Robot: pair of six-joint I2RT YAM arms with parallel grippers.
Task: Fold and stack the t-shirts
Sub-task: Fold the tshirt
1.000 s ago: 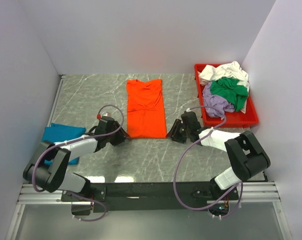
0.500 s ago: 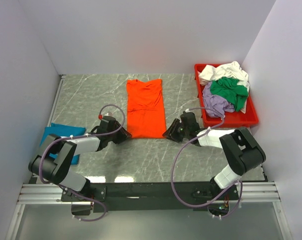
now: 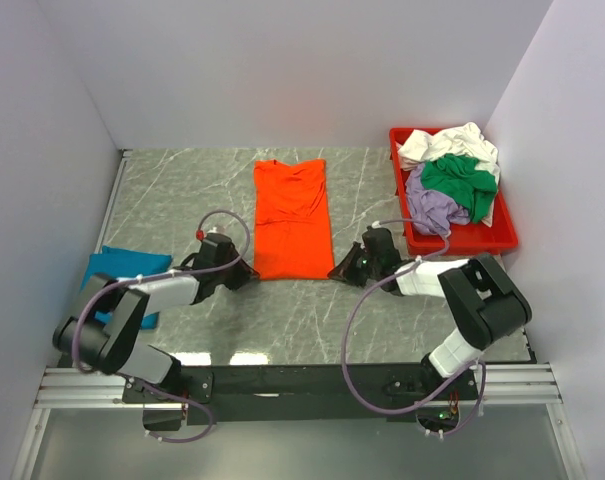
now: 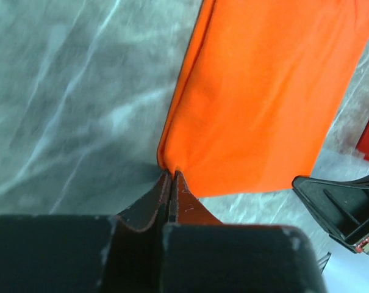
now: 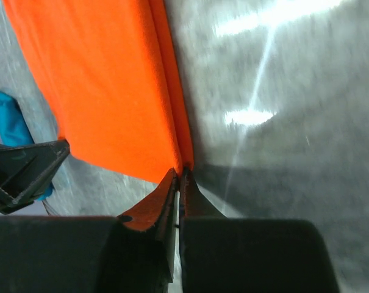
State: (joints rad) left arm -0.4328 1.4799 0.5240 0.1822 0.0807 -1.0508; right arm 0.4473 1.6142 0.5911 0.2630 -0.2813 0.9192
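Note:
A bright orange t-shirt (image 3: 292,215) lies flat and folded into a long strip in the middle of the table, collar at the far end. My left gripper (image 3: 250,272) is shut on its near left corner; in the left wrist view the jaws (image 4: 171,173) pinch the orange hem (image 4: 263,91). At the near right corner my right gripper (image 3: 334,272) is also shut, its tips (image 5: 181,173) pinching the folded orange edge (image 5: 105,85). A teal-blue t-shirt (image 3: 122,275) lies folded at the left.
A red tray (image 3: 452,243) at the back right holds crumpled white (image 3: 452,143), green (image 3: 460,180) and lavender (image 3: 432,208) shirts. White walls close in the table on three sides. The grey marbled tabletop (image 3: 312,310) lies bare in front of the orange shirt.
Both grippers have gone from open to shut on the orange shirt's near corners. The right gripper has edged left to the shirt's corner.

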